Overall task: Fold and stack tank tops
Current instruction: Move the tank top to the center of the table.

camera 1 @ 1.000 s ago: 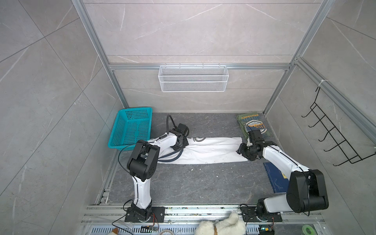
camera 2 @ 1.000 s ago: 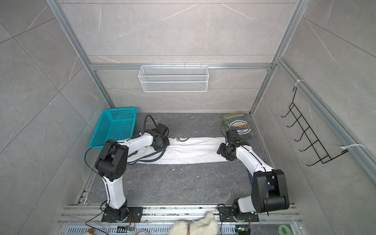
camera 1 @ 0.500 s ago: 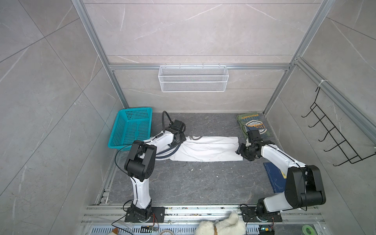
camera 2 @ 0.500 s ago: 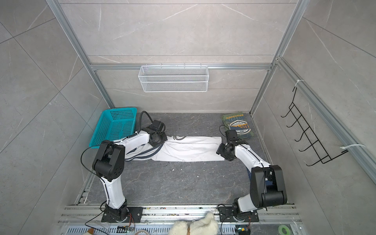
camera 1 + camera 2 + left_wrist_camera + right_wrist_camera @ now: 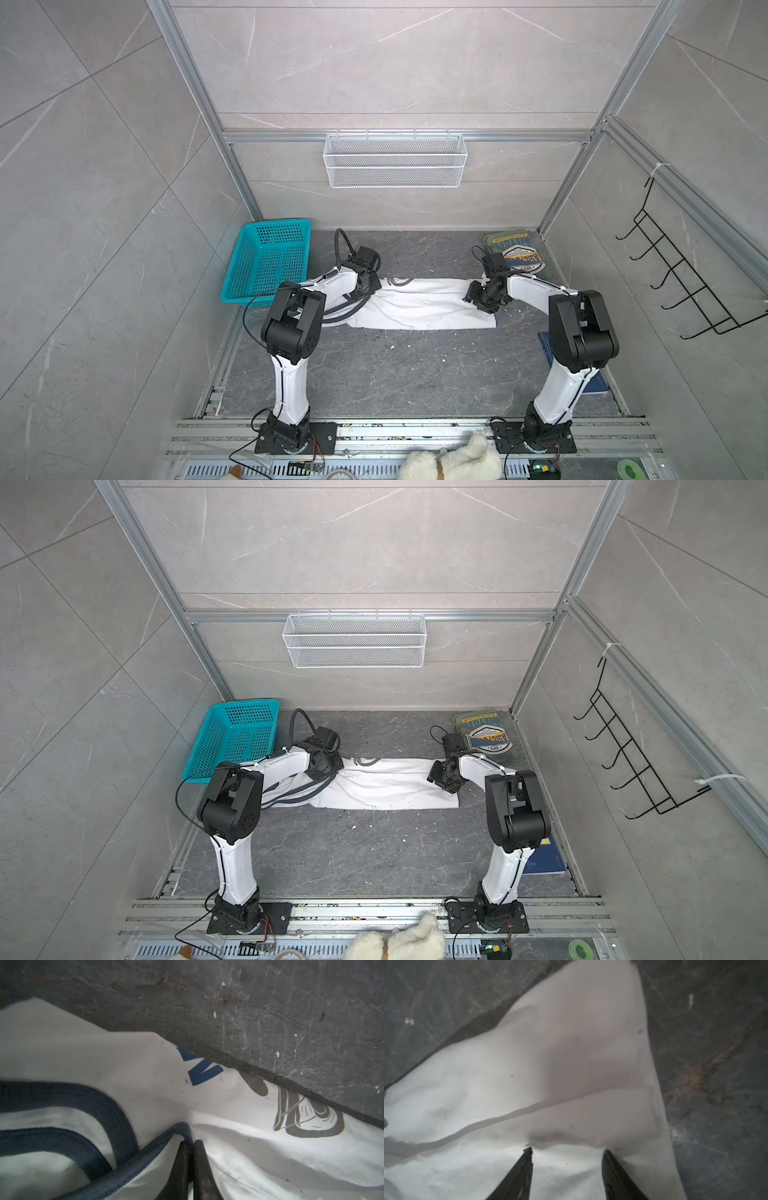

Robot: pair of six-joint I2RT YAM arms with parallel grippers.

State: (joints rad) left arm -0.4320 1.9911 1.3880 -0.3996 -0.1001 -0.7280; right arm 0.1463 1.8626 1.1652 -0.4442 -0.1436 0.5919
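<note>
A dark grey, stone-patterned tabletop (image 5: 395,374) sits between grey tiled walls. At its far left stands a teal basket (image 5: 249,270). Near it, the left fingers (image 5: 180,1165) are pressed together, pinching the navy trim at the strap end of the white tank top (image 5: 424,305). The left wrist view shows the trim rising into their tips, with blue lettering and a grey print on the cloth beyond. The top lies as a long, folded band across the middle of the tabletop. At its other end the right fingers (image 5: 519,1172) stand apart, both tips resting on plain white cloth near the end edge, clamping nothing. Behind them, in the far right corner, the olive green tank top (image 5: 494,243) lies folded, badge print up. A dark blue board (image 5: 597,384) lies along the right edge.
</note>
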